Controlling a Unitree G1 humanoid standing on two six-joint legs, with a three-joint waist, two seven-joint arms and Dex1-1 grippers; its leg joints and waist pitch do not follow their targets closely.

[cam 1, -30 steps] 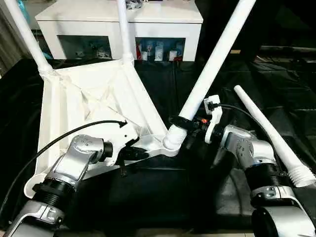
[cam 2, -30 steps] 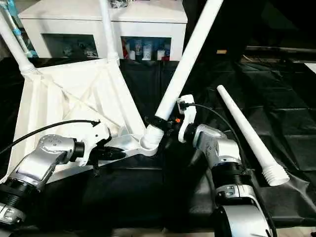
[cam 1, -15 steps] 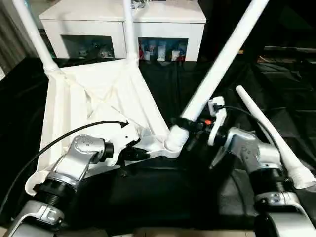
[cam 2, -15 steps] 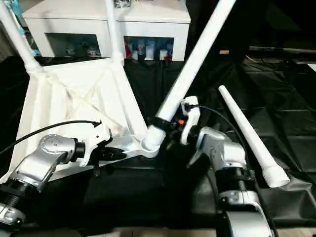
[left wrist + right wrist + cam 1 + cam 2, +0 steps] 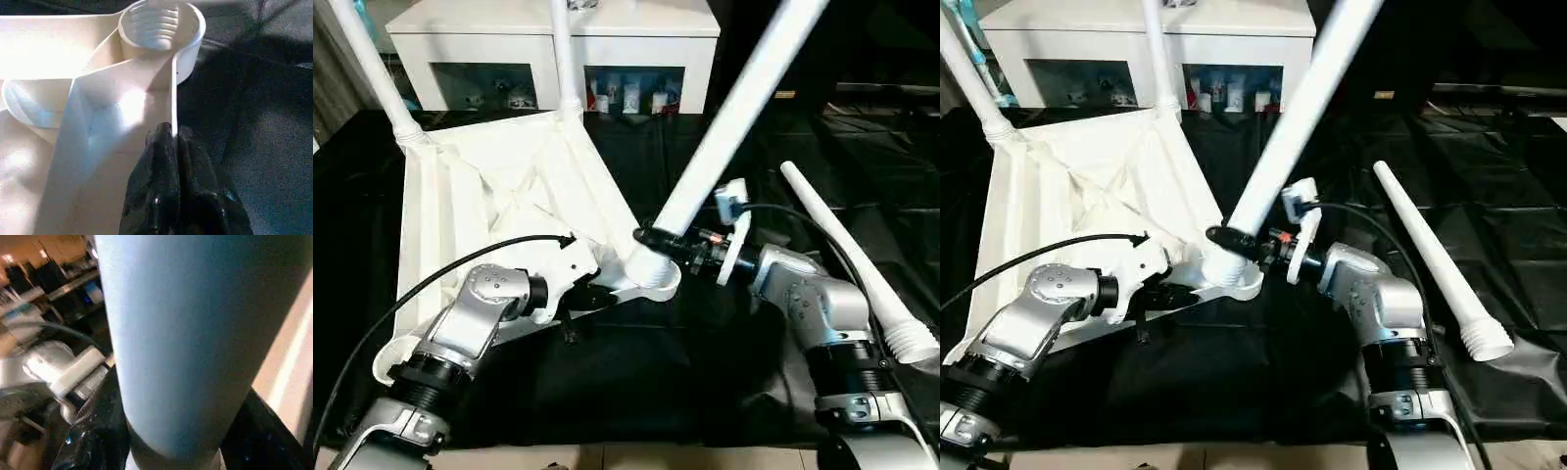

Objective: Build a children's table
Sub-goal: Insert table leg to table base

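Observation:
The children's table top (image 5: 509, 186) lies upside down on black cloth, ribs up. Two white legs (image 5: 372, 73) (image 5: 563, 59) stand in its far corners. My left gripper (image 5: 595, 294) is shut on the thin rim (image 5: 172, 98) beside the near corner socket (image 5: 159, 29), whose threaded inside shows in the left wrist view. A third leg (image 5: 724, 127) leans up to the right, and my right gripper (image 5: 653, 239) is shut around it just above its lower end. That end sits at the socket's rim. A fourth leg (image 5: 847, 259) lies loose on the cloth to the right.
A white cabinet (image 5: 558, 24) with glass doors stands behind the table top. Black cloth (image 5: 636, 392) covers the whole work surface. The loose leg lies close beside my right forearm (image 5: 813, 304).
My right gripper has swung left with the leaning leg, and its wrist now lies flatter. The leg's lower end stays at the near socket. The left gripper keeps its hold on the rim.

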